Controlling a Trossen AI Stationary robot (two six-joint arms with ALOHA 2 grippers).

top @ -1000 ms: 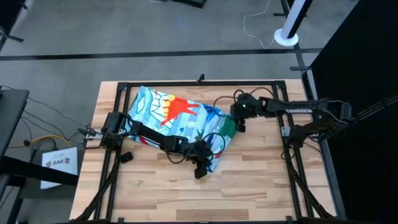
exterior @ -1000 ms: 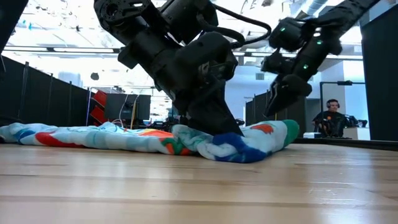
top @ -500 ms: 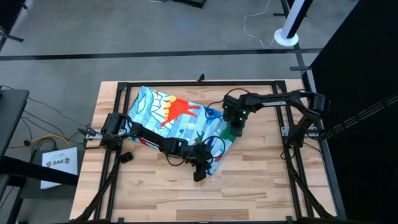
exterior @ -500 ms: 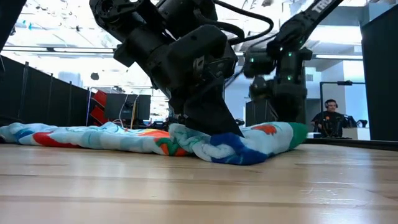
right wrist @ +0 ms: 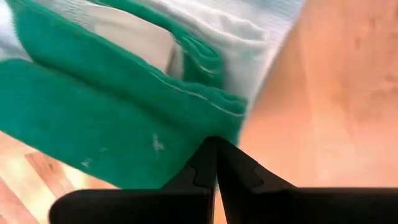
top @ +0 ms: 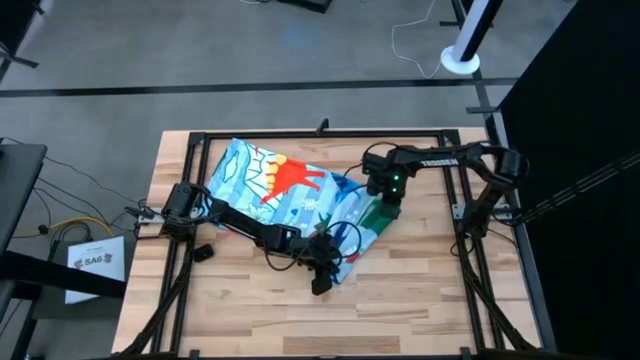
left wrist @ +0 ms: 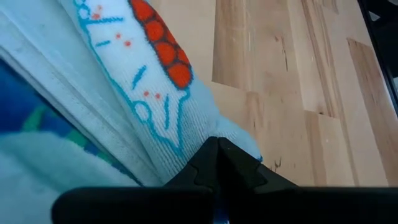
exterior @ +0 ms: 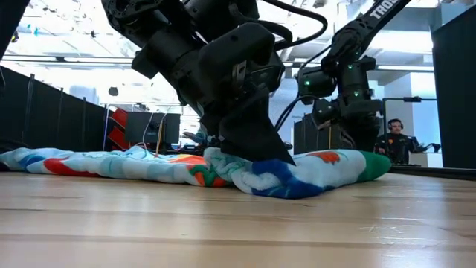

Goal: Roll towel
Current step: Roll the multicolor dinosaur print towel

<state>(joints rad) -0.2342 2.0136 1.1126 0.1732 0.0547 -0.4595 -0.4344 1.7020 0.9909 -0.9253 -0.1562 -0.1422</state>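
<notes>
The towel (top: 280, 185) lies crumpled and slantwise on the wooden table, from the far left toward the near middle; its green end (top: 380, 215) points toward the right edge. The light-blue tropical print faces up. My left gripper (top: 325, 262) stands shut at the towel's bunched near end (exterior: 275, 179). My right gripper (top: 387, 207) is shut at the green end (exterior: 372, 165). The wrist views show both pairs of fingertips closed at a towel edge. My left gripper (left wrist: 217, 143) pinches the light-blue hemmed edge (left wrist: 239, 134) at the towel's near end. The fingers come steeply from above. That end lies bunched on the table under the gripper. One layer or several, I cannot tell. My right gripper (right wrist: 214, 142) pinches the folded green edge (right wrist: 211, 121) at the towel's right end, several layers stacked there. The fingers come from above, pointing down. The green end rests on the table, drawn out toward the right.
A black frame rail (top: 330, 133) runs around the work area, with cables (top: 345, 185) lying over the towel. Bare wood (top: 420, 300) lies toward the near and right edges. A person (exterior: 398, 141) sits in the room beyond the table.
My right gripper has come down onto the towel's green end, then moved toward the table's right edge. The green end has been drawn out to the right and lies flatter; the rest of the towel has stayed in place.
</notes>
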